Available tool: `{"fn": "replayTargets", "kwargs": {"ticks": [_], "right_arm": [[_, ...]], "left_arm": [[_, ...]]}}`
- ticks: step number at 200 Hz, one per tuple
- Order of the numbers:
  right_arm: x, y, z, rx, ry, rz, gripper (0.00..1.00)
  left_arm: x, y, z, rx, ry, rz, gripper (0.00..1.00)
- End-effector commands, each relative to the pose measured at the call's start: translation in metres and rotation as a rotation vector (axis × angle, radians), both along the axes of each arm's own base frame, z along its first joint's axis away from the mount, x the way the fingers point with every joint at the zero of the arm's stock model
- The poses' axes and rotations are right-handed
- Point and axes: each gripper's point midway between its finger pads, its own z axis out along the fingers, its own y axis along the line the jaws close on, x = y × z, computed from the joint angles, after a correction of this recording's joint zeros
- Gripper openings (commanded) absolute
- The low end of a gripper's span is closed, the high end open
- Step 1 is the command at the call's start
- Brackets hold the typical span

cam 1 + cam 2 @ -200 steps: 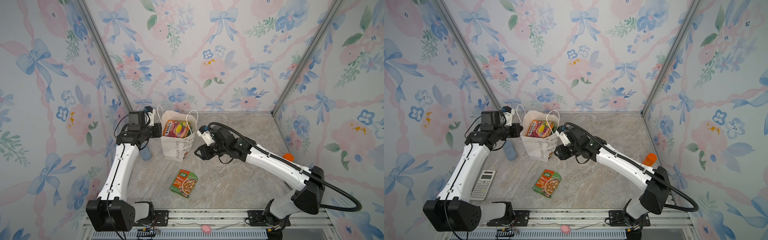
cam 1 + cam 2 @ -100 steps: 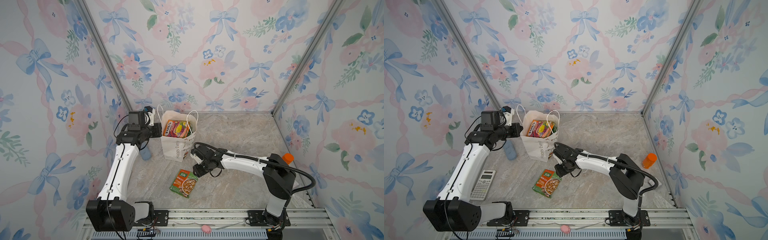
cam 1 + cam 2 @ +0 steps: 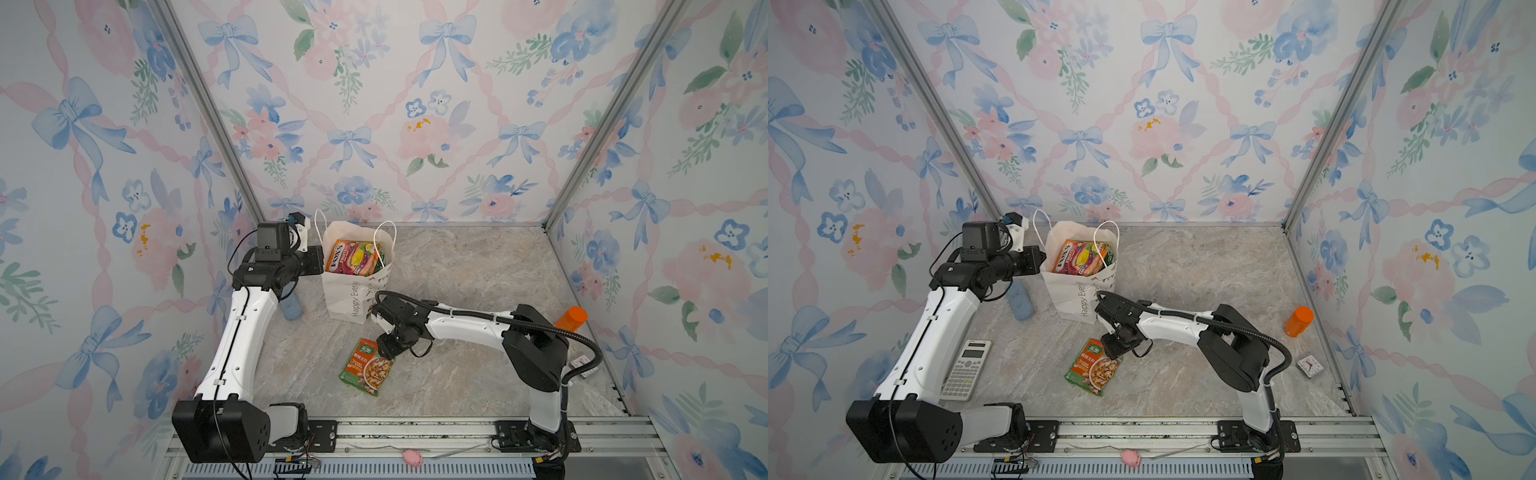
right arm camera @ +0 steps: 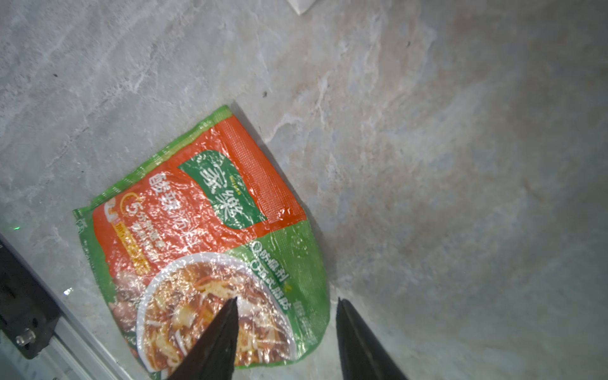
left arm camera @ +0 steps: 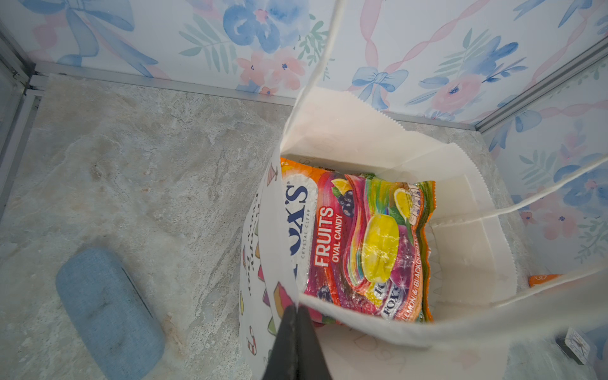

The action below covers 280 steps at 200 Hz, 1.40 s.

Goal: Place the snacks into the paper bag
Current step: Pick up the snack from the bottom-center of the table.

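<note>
The white paper bag (image 3: 347,297) (image 3: 1069,297) stands upright at the back left, its mouth held wide. Inside lie snacks, with an orange and purple FOX'S packet (image 3: 351,257) (image 5: 362,243) on top. My left gripper (image 5: 297,309) is shut on the bag's near rim (image 5: 286,230). One more snack, a green and orange packet (image 3: 365,370) (image 3: 1094,368) (image 4: 204,237), lies flat on the table in front of the bag. My right gripper (image 3: 384,352) (image 4: 286,298) hangs open just above one end of this packet. One finger is over the packet and the other is over bare table.
A blue case (image 3: 291,309) (image 5: 108,312) lies left of the bag. A white calculator (image 3: 967,370) sits at the front left under my left arm. An orange-capped bottle (image 3: 1299,322) and a small clock (image 3: 1309,365) stand by the right wall.
My right arm has swung away from the bag toward the front, and its gripper has come down over the green packet. The left arm and the bag have not moved.
</note>
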Motion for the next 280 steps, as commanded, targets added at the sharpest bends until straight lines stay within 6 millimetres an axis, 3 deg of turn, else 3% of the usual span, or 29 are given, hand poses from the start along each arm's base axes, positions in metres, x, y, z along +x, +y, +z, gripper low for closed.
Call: {"fn": "replayTargets", "kwargs": {"ticks": [1,50,81,99,136,209,280], "right_arm": [[-0.001,-0.001,-0.01,-0.058,-0.023,0.015,0.51],[-0.004,-0.002,-0.021,-0.109,-0.042,0.033,0.52],[-0.006,-0.006,-0.03,-0.146,-0.035,0.029,0.44],[-0.004,-0.008,-0.03,-0.156,-0.043,0.023,0.33],[0.005,-0.013,-0.025,-0.159,-0.058,0.004,0.0],[0.025,-0.019,0.036,-0.028,-0.128,-0.058,0.0],[0.03,-0.024,0.097,0.12,-0.174,-0.09,0.0]], "left_arm": [[-0.002,-0.002,0.019,-0.018,-0.065,-0.014,0.0],[-0.002,-0.003,0.019,-0.019,-0.066,-0.014,0.0],[-0.002,-0.003,0.02,-0.019,-0.069,-0.014,0.0],[-0.003,-0.003,0.022,-0.022,-0.072,-0.016,0.0],[-0.004,-0.007,0.028,-0.038,-0.085,-0.033,0.0],[-0.003,-0.009,0.026,-0.047,-0.079,-0.04,0.0],[-0.003,-0.009,0.025,-0.046,-0.077,-0.04,0.0]]}}
